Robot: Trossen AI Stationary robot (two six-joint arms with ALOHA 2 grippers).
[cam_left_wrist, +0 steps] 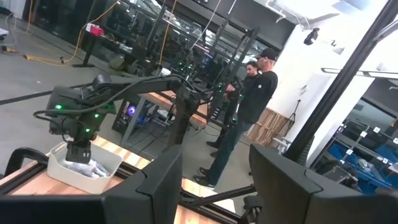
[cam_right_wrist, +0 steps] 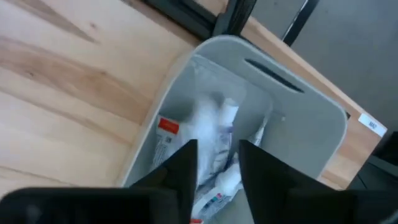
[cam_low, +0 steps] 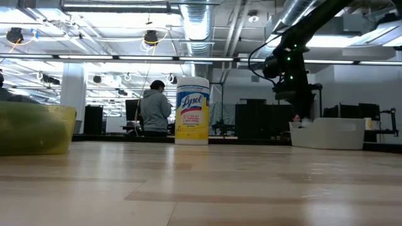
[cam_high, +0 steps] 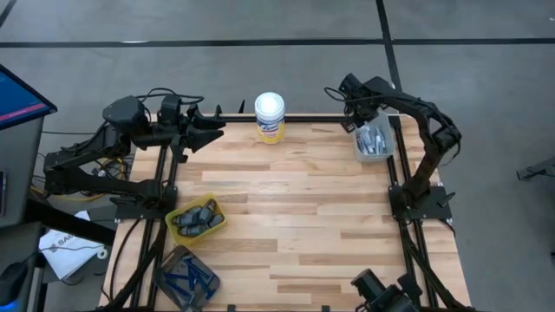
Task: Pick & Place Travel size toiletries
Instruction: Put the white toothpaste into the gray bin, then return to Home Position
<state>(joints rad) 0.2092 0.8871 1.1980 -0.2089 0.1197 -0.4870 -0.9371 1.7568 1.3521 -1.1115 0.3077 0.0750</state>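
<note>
White tubes [cam_right_wrist: 214, 155] in bin [cam_right_wrist: 298, 124]; right gripper [cam_right_wrist: 217, 168] above.

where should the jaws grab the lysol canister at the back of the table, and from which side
Grip the Lysol canister across its round body, about mid-height on the label, coming in level from the side. It stands upright and alone near the table's far edge, so the sides are free. The left gripper, open, sits nearer and already points toward it; the right gripper is over the white bin.
</note>
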